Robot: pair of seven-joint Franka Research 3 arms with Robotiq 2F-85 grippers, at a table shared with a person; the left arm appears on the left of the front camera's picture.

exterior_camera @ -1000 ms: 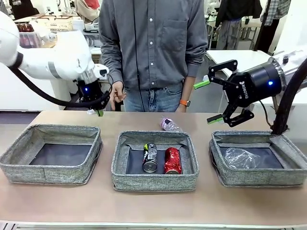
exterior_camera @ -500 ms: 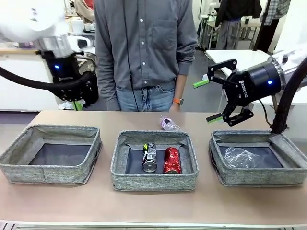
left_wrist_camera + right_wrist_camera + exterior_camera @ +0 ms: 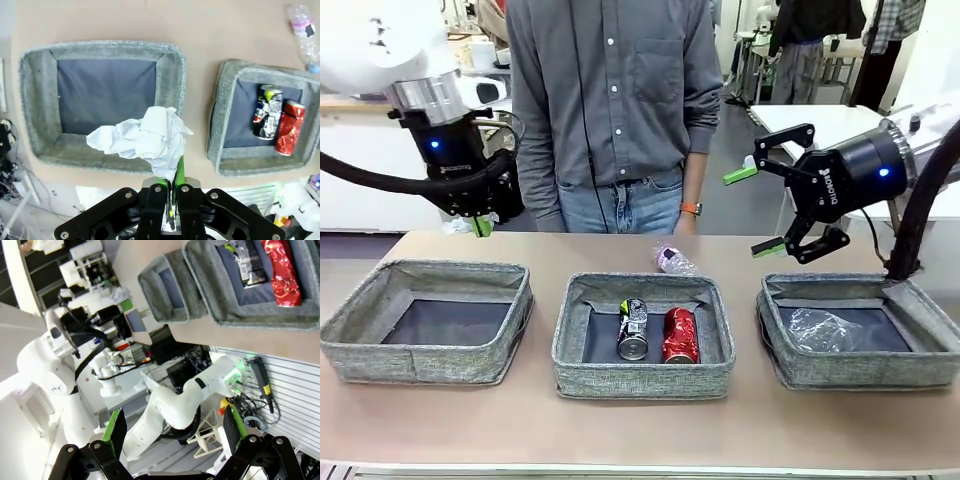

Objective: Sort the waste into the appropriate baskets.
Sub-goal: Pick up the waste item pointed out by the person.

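Observation:
My left gripper [image 3: 480, 224] hangs above the left basket [image 3: 420, 362], shut on a crumpled white paper wad [image 3: 458, 226]. In the left wrist view the wad [image 3: 145, 137] sits pinched at the fingertips [image 3: 172, 172], over the near wall of that empty basket [image 3: 172, 85]. The middle basket [image 3: 640, 380] holds a dark printed can [image 3: 633, 328] and a red can [image 3: 679, 335]. A crumpled clear plastic bag lies in the right basket [image 3: 860, 370]. A pink-labelled bottle [image 3: 672, 260] lies on the table behind the middle basket. My right gripper [image 3: 758, 210] is open in the air above the right basket's far left corner.
A person in a grey shirt [image 3: 610, 100] stands at the far edge, one hand [image 3: 688, 222] near the pink-labelled bottle. The right wrist view looks sideways, with its green pads [image 3: 116, 432] wide apart and the cans' basket [image 3: 260, 315] at the top.
My left arm has swung left with the paper wad, from behind the gap between left and middle baskets to above the left basket. The right arm has stayed put.

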